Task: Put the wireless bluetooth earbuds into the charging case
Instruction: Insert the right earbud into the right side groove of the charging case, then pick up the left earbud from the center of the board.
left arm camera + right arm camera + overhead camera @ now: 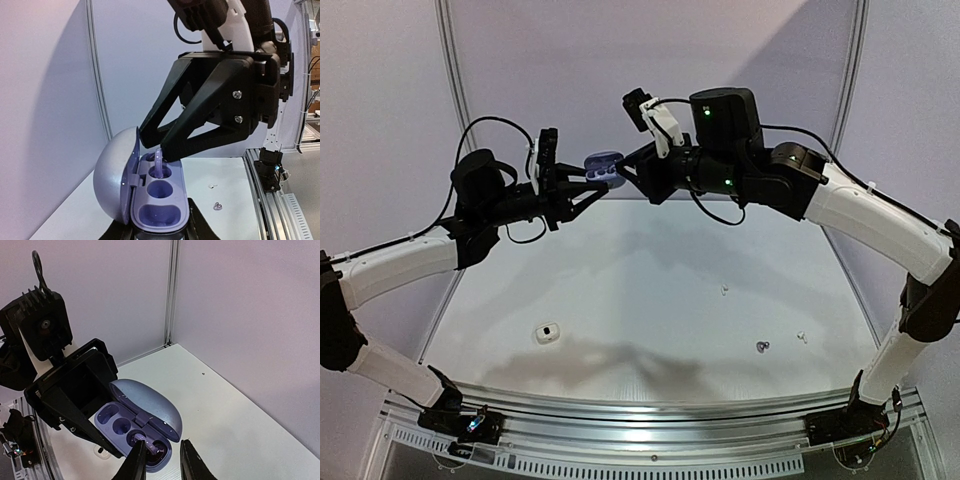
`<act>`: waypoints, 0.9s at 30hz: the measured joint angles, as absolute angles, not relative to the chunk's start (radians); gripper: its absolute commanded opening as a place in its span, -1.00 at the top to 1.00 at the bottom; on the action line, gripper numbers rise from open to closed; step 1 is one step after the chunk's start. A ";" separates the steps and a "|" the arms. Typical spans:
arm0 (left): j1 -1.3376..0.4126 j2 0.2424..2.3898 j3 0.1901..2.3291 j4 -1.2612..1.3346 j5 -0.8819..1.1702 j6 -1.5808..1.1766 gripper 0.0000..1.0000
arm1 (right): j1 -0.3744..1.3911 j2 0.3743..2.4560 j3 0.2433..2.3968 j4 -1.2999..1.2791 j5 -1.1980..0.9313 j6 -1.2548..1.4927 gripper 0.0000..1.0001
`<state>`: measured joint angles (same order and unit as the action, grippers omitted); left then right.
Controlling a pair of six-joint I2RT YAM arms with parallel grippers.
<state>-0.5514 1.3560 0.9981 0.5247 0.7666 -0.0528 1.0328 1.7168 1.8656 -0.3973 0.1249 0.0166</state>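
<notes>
A purple earbud (159, 162) stands stem-up in a socket of the open case (172, 197) (lid (112, 180) swung back), aloft over the table's (650, 290) 12 o'clock. The right gripper's (163, 447) jaws straddle it, slightly apart; whether they pinch it I cannot tell. The left gripper (592, 183) clamps the case. Loose earbuds (761, 347) lie at 4 o'clock, a white case (548, 334) at 8.
</notes>
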 measured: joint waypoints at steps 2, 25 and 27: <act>-0.551 1.356 0.998 0.524 0.765 -0.053 1.00 | 1.033 1.717 1.868 -0.397 0.121 0.015 0.48; -0.551 1.345 0.984 0.511 0.748 -0.057 1.00 | 0.749 1.473 1.745 -0.549 0.271 0.377 0.12; -0.551 1.343 0.981 0.509 0.748 -0.058 1.00 | 0.691 1.476 1.718 -0.661 0.295 0.463 0.11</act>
<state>-0.5514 1.3430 0.9806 0.5095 0.7475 -0.0582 0.6907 1.4757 1.7176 -0.6605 0.2955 0.4625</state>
